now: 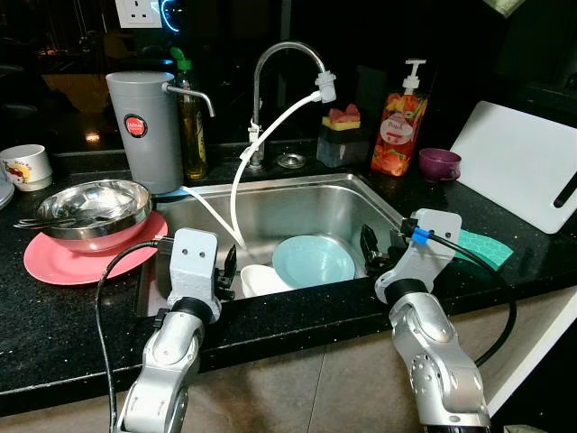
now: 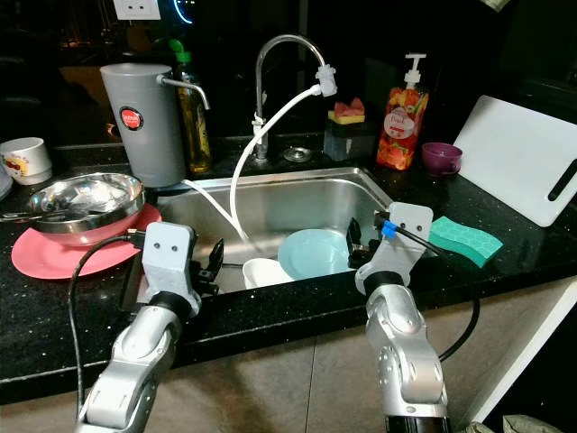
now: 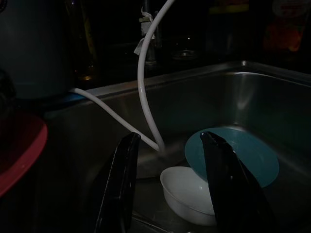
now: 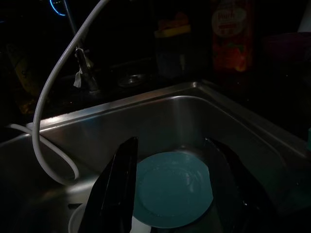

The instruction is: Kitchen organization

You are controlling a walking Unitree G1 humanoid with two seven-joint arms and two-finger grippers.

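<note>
While both silver arms reached over the near edge of the black speckled tabletop [image 1: 72,334], the left end effector [image 3: 170,187] hung above the near left part of the stainless steel sink [image 1: 297,203], its two long black fingers spread apart and holding nothing. The right end effector [image 4: 172,187] hovered at the sink's near right side, its fingers likewise parted and empty.

In the basin a small white bowl [image 1: 263,279] sat upright, smooth and round, touching the light blue plate [image 1: 314,261] at its 3 o'clock side. The plate was round and glossy, and leaned with its rim over the bowl's edge, its face turned up.

A thin white hose [image 1: 242,171] curved down from the faucet tip into the basin. At 9 o'clock from the sink a shiny steel bowl [image 1: 93,208] rested on a flat pink plate [image 1: 63,262]. At 3 o'clock a teal wavy-edged sponge [image 1: 480,245] lay flat, with a white rectangular cutting board [image 1: 518,162] beyond it.

Along the far side stood a grey cylindrical water dispenser [image 1: 144,131], an arched chrome faucet [image 1: 275,59] at 12 o'clock, a sponge holder [image 1: 343,135], a red pump soap bottle [image 1: 398,126] and a small purple cup [image 1: 439,164].
</note>
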